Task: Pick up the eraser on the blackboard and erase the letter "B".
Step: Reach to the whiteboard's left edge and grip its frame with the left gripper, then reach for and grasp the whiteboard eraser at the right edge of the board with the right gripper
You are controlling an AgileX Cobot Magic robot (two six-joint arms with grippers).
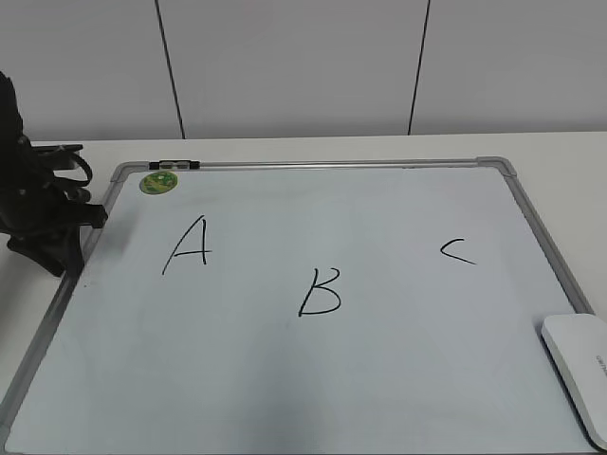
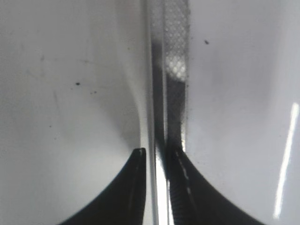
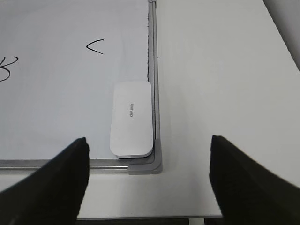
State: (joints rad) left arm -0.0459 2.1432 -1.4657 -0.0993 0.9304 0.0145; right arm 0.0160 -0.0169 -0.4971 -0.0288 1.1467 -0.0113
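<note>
The blackboard (image 1: 379, 379) is a white board with a grey frame, lying flat on the table. The letter "B" (image 1: 320, 292) is drawn in black near its middle; only part of it shows at the left edge of the right wrist view (image 3: 7, 68). The eraser (image 1: 580, 365) is a white rounded block lying in the board's near right corner (image 3: 131, 119). My right gripper (image 3: 149, 139) is open and empty, above the table just short of that corner. My left gripper (image 2: 157, 152) is closed on the board's left frame (image 2: 159, 93), at the far left of the exterior view (image 1: 81, 223).
A black "A" (image 1: 188, 245) is left of the B and a small "C" (image 1: 456, 251) is to its right. A green round sticker (image 1: 158, 181) and a dark clip (image 1: 175, 165) sit at the top left. White table (image 3: 225, 70) lies right of the board.
</note>
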